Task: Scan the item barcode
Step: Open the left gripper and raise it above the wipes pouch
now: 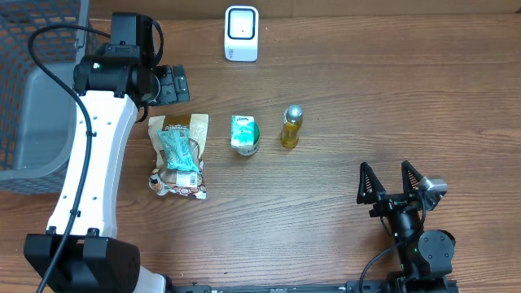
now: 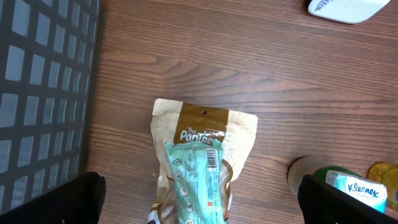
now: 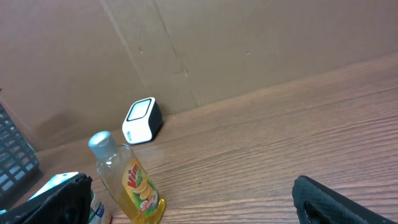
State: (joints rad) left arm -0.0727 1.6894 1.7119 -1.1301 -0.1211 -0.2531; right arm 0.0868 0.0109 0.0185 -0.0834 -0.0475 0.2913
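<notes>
The white scanner (image 1: 242,33) stands at the far edge. Nearer, mid-table, lie a snack bag (image 1: 178,155), tissue pack (image 1: 244,133) and yellow bottle (image 1: 291,127). The left gripper (image 1: 186,85) hangs just beyond the bag with its jaws apart. The right gripper (image 1: 385,168), at near right, is also spread and empty.

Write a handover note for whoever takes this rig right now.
Left gripper: open, empty, over the table just beyond the snack bag.
Right gripper: open, empty, at the front right, away from the items.
Items: snack bag with a teal packet on it, tissue pack and yellow bottle in a row mid-table; scanner at the back edge.
Done: nothing picked up or at the scanner.
Left: pick an item, show its barcode to the scanner.
</notes>
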